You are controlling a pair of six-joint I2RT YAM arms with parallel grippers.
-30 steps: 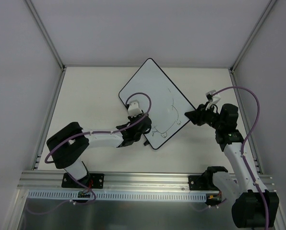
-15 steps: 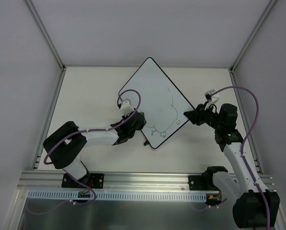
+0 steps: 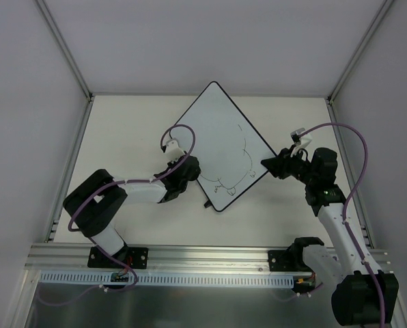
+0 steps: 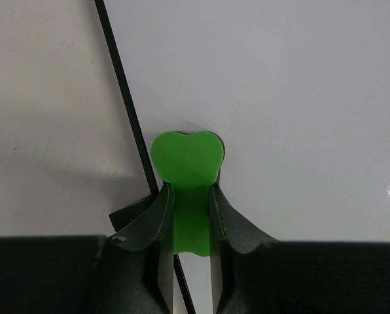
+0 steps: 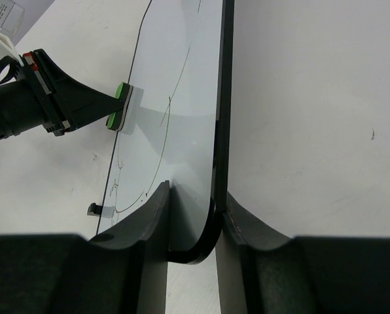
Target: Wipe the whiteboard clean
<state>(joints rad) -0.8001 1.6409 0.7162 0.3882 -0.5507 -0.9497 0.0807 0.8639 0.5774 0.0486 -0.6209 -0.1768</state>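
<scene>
Whiteboard (image 3: 220, 147): thin, rigid, likely light and slick-faced. It is held tilted, its corner frame pinched between the right gripper's (image 5: 194, 196) narrowed jaws, judged the best hold. Left gripper (image 4: 190, 190) is closed on a green eraser (image 4: 185, 160) just ahead, inside the board's edge. Line drawing (image 3: 232, 179) unwiped. No containers visible.

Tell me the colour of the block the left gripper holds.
The heart-shaped block is bright green; clearest in left wrist view.
</scene>
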